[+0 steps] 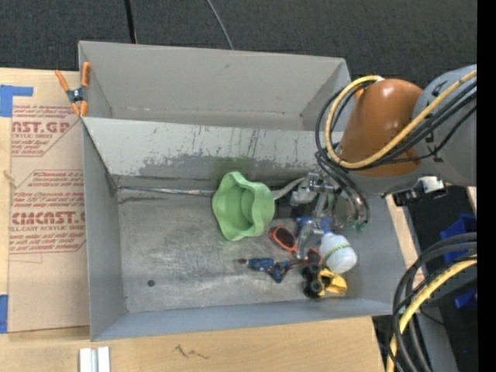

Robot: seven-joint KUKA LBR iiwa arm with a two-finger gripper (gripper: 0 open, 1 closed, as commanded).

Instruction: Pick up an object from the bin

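A grey metal bin (pixel 105 208) is seen from above, with its floor scuffed and mostly bare on the left. The robot arm (pixel 457 130) reaches in from the right. It carries a rounded orange cover (pixel 384 122) at the wrist, with looped yellow and black cables (pixel 341 122) around it. Below the cover, the tool (pixel 314 219) hangs low over the right half of the bin floor. It is a cluster of metal parts, and whether it is apart or together cannot be told.

A small group of loose things lies under and around the tool. A pale green, cup-shaped object (pixel 244 206) lies tipped on its side just left of the tool, close to the back wall. A small red and orange ring-like piece (pixel 284 237) lies just beside the tool's lower end, between the green cup and a white rounded object (pixel 339 253). The white object sits to the tool's lower right. Nearer the front wall lie a thin blue piece (pixel 267 267) and a yellow and black piece (pixel 325 285), the latter just below the white one. Nothing can be seen clamped in the tool.
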